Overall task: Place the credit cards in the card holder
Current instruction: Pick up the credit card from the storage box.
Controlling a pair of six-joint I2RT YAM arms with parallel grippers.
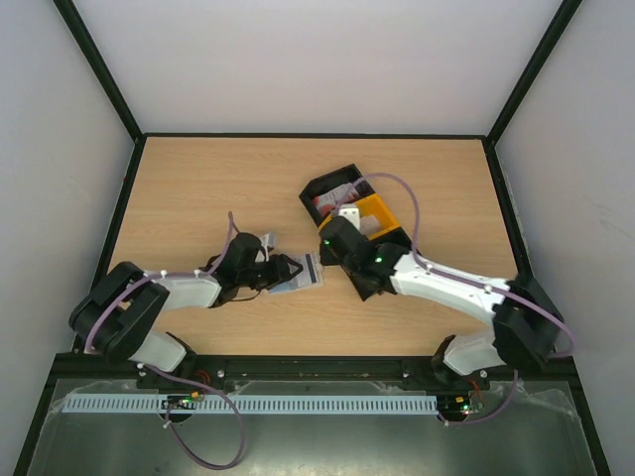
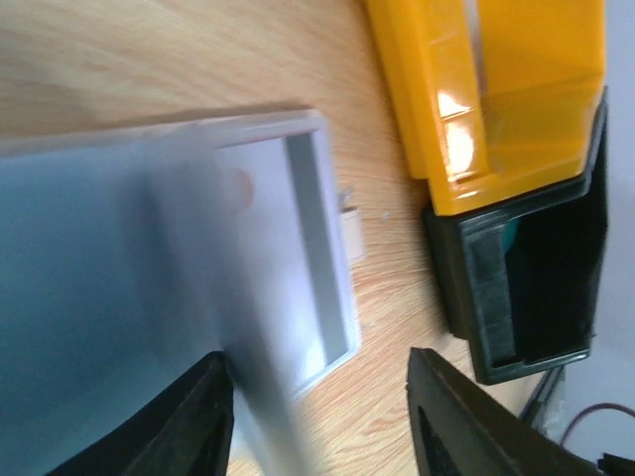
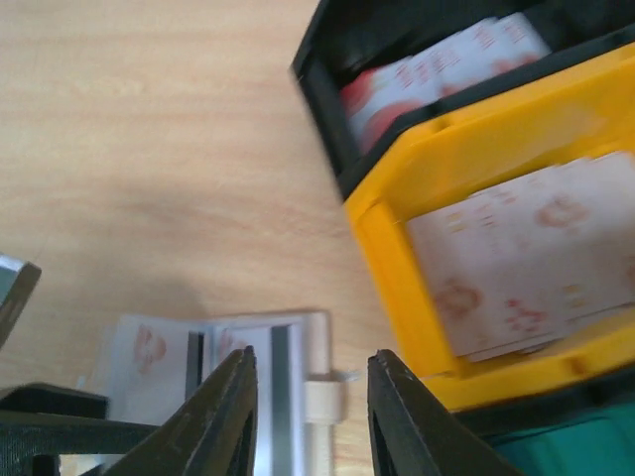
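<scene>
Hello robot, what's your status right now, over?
Left gripper open over the card holder. Right gripper open, empty, high up beside it. Striped card lying at the holder; more cards sit in the tray alongside.

A light wood-grain table (image 1: 198, 188) spreads under the left pincer (image 1: 294, 270) and the right pincer (image 1: 327, 250), and runs on well beyond them to the far side and out past the left pincer's left. A thin black border (image 1: 316, 135) edges the board. Well behind the pincers stands a plain white back wall (image 1: 317, 59). White side walls (image 1: 50, 149) close in outside each pincer, met by slanting black posts (image 1: 99, 69). Nearer than the pincers lie a black rail (image 1: 317, 369) and a white slotted strip (image 1: 298, 405). The light is soft and even, with faint shadows on the wood beneath the pincers.
</scene>
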